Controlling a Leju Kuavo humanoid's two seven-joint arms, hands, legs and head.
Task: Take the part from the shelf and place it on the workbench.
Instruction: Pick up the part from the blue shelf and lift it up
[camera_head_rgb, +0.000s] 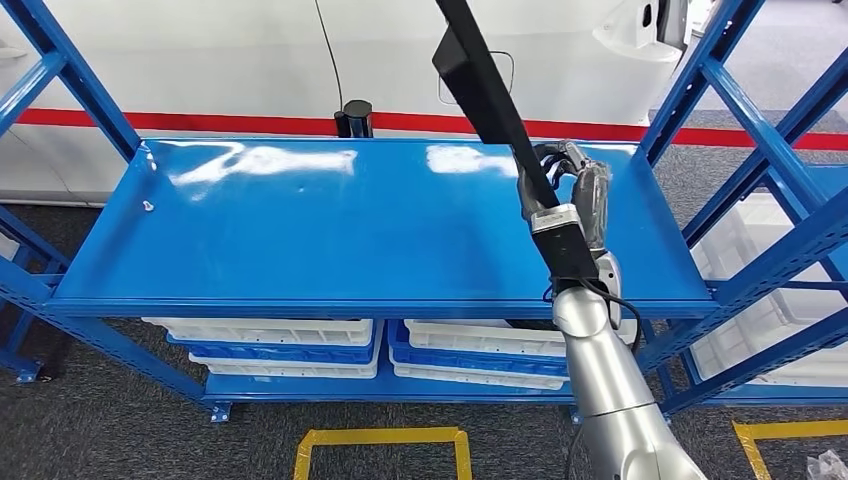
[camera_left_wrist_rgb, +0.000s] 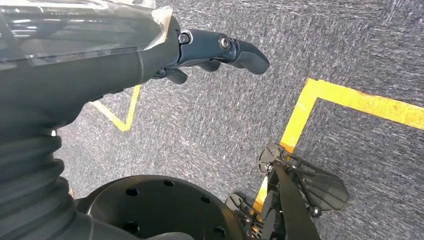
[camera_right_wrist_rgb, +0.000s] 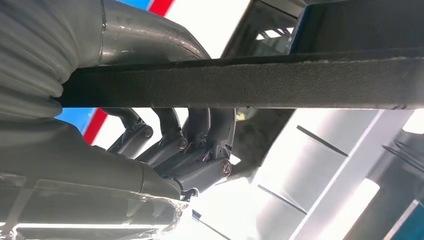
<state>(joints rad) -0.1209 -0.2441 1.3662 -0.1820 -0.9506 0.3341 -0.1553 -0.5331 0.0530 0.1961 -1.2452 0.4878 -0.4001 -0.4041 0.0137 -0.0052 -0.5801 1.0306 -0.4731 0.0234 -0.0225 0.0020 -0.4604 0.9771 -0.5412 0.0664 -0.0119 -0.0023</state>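
**Holding a long black bar above the blue shelf**

Gripping the long black bar (camera_head_rgb: 492, 100), the right robot hand (camera_head_rgb: 568, 190) is raised over the right part of the blue shelf (camera_head_rgb: 330, 225). Its dark fingers (camera_right_wrist_rgb: 200, 135) are curled round the bar, and the right wrist view shows them wrapped against its flat textured face. The bar slants up and away from the silver forearm, its upper end passing beyond the top edge of the head view, its lower end lying along the wrist. It is clear of the shelf's top board, held in the air above it.

The left robot hand (camera_left_wrist_rgb: 210, 50) hangs low over grey carpet (camera_left_wrist_rgb: 220, 120), with nothing in it; one dark finger (camera_left_wrist_rgb: 245, 52) sticks out straight, and the others are tucked partly out of sight, so I cannot tell whether the hand is spread or closed. Yellow tape lines (camera_left_wrist_rgb: 300, 110) cross the carpet under it.

White trays (camera_head_rgb: 275, 335) with blue ones between them are stacked on the lower level of the shelf. Behind the shelf runs a white wall with a red stripe (camera_head_rgb: 200, 122).
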